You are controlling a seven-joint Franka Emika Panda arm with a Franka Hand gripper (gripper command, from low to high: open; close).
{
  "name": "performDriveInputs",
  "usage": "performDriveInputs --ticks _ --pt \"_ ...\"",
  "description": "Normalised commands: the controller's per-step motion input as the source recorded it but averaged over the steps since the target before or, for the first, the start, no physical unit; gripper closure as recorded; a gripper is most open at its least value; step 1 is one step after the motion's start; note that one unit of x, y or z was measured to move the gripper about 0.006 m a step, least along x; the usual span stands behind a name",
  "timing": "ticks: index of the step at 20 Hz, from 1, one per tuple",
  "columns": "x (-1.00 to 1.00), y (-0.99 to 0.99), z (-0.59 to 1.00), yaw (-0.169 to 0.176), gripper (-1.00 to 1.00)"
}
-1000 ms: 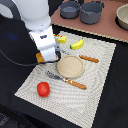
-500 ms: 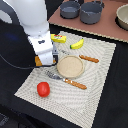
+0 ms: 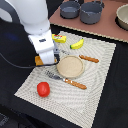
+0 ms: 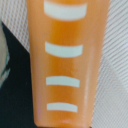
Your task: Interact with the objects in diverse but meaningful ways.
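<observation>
Wrist view: the bread loaf (image 4: 65,62) directly beneath the end effector (image 3: 46,58) looks rigid, light, smooth; grip across its narrow sides; finger state cannot be determined.

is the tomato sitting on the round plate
No, the tomato lies on the placemat near its corner, apart from the plate, with the fork between them.

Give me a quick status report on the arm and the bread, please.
End effector low over bread loaf, jaw state unclear. Loaf fills wrist view. Plate close beside; fork nearby.
</observation>
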Motion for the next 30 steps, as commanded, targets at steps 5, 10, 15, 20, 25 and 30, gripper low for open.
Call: performDriveInputs --ticks 5,10,15,20,25,30 --pt "0.41 0.61 0.64 0.011 -1.0" --pt "0.31 0.62 0.39 -0.021 -1.0" --pt "0.11 0.53 0.14 -0.115 -1.0" --pt "0.0 0.48 0.0 -0.096 -1.0" --pt "-0.02 0.51 0.0 -0.019 -1.0" --pt "-0.02 0.55 -0.13 -0.02 -1.0"
